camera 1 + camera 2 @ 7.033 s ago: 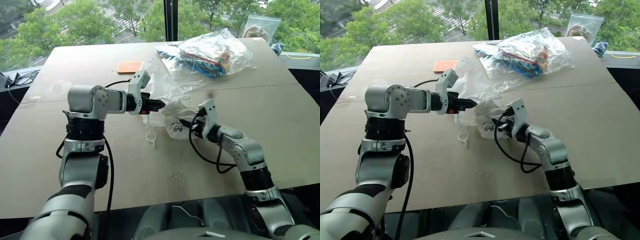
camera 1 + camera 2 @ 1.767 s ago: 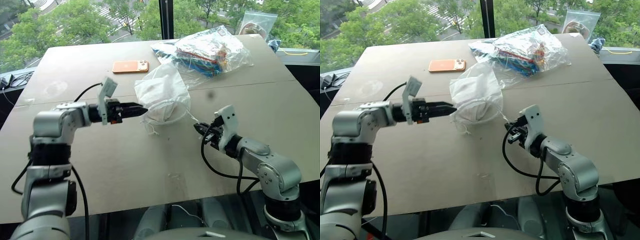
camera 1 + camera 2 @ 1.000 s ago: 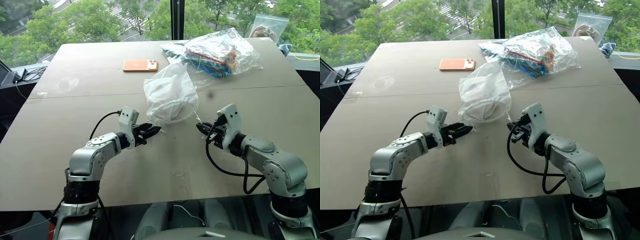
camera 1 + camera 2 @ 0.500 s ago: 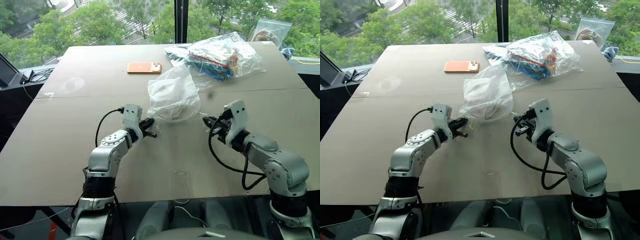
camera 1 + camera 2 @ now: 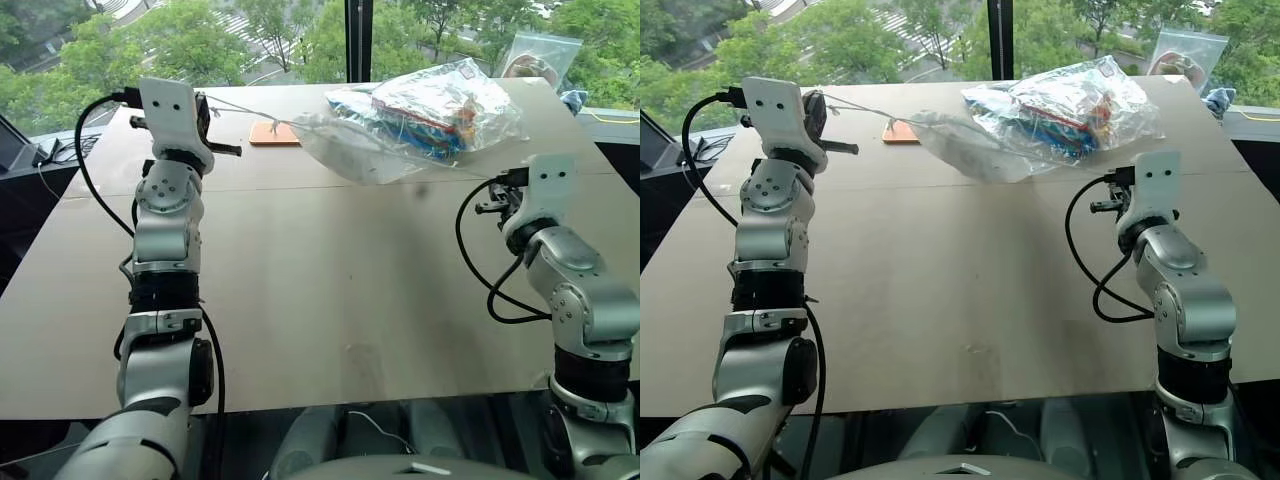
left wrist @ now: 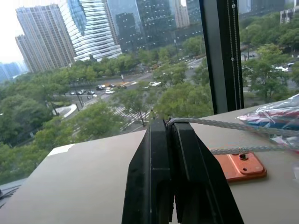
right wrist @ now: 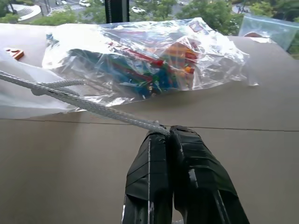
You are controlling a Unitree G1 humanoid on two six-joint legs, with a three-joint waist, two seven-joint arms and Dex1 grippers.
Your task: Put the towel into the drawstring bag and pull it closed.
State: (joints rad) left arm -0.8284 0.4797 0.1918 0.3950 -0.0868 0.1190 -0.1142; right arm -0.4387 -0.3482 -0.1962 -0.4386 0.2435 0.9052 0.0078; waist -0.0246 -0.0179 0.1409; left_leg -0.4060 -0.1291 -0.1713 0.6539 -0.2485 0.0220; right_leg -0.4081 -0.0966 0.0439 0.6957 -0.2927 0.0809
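Left eye view: the left gripper is raised at the far left of the table, its fingers pressed together on a white cord that runs taut to the drawstring bag. The bag hangs stretched between the two arms, above the table and in front of the clear plastic bag of colourful items; its body is drawn out long and thin. The towel cannot be made out through the fabric. An orange phone lies on the table beyond the cord. The right gripper is held up at the right of the table; a second cord leads from the bag towards it.

Right eye view: the same arrangement, with the left gripper high at the left, the bag strung across the middle and the right gripper at the right.

Left wrist view: the two black fingers stand closed, with the cord emerging from between their tips and running off to the side. The phone lies flat on the table just beyond.

Right wrist view: the black fingers are shut together on a braided white cord, which stretches taut to the gathered mouth of the bag. The plastic bag of colourful items rests on the table behind it.
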